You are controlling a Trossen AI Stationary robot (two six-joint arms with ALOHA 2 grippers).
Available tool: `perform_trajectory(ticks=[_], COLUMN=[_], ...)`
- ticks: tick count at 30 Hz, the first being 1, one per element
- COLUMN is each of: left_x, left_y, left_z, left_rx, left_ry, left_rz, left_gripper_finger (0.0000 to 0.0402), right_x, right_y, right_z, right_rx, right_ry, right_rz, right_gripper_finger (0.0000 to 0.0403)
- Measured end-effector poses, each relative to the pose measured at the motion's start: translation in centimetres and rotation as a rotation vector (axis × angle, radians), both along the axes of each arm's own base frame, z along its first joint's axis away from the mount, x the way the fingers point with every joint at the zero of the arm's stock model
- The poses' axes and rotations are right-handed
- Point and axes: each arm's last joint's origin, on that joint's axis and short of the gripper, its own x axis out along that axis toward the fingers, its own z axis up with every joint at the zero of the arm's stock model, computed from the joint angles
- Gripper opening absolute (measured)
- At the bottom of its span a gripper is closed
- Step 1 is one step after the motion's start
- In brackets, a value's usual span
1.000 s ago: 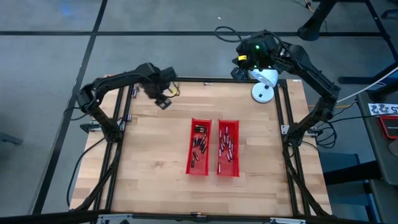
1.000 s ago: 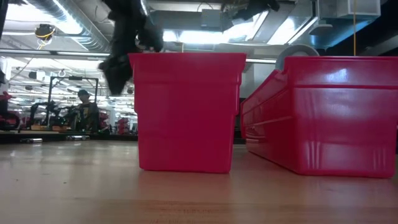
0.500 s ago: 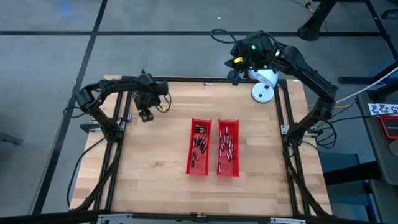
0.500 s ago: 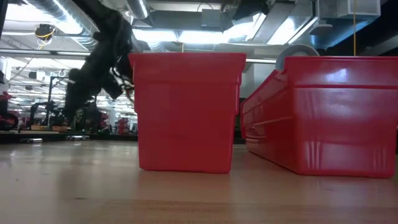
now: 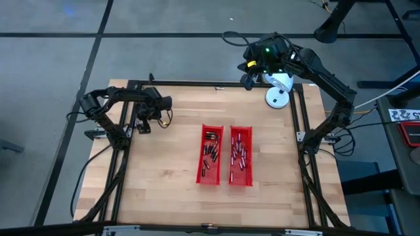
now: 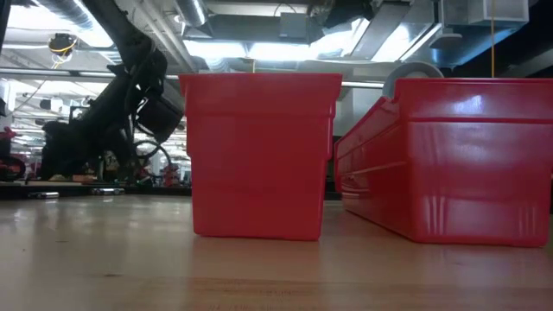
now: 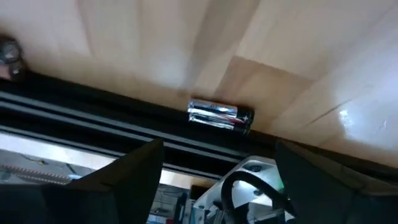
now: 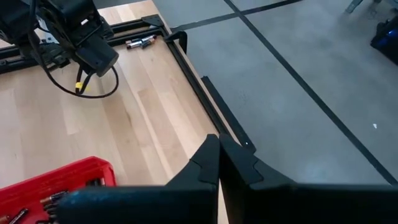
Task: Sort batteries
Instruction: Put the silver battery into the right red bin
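Note:
Two red trays (image 5: 210,154) (image 5: 241,156) stand side by side mid-table, each holding several small batteries (image 5: 209,152). A silvery battery (image 7: 221,116) lies on the wood against the black frame rail (image 7: 93,102) at the table's left edge. My left gripper (image 7: 219,148) (image 5: 143,123) hangs open just above that battery, one finger on either side, touching nothing. More loose batteries (image 8: 140,42) lie near the far left corner. My right gripper (image 8: 217,158) (image 5: 249,73) is shut and empty, high over the far edge.
A white round object (image 5: 277,97) sits at the far right of the table. The black frame rails (image 5: 125,131) run along the table's edges. Bare wood (image 5: 164,170) lies between the left rail and the trays. The room shows behind the trays in the low view.
My left gripper has come down and gone toward the table's left edge and a little toward the near edge, rolling as it went. It now hangs low by the left rail. The trays and batteries have not moved.

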Motion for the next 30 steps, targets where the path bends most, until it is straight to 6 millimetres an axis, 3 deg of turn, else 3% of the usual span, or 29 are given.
perform_trajectory(ticks=[6,16,30], left_x=[-0.6,-0.6,-0.4], left_y=[-0.5,-0.5,-0.3], left_z=[-0.8,-1.7,-3.9], left_rx=[-0.025,-0.036,-0.111], left_ry=[0.013,-0.027,0.054], left_rz=[-0.023,-0.061,-0.066], left_gripper_finger=[0.0317,0.0318,0.0318], right_x=[0.0,0.0,0.0], right_y=[0.0,0.0,0.0], right_z=[0.0,0.0,0.0], right_rx=[-0.009,-0.009,-0.004], right_ry=[0.004,0.004,0.004], right_rz=[0.007,0.007,0.004], right_gripper_finger=[0.0005,0.0005,0.0005])
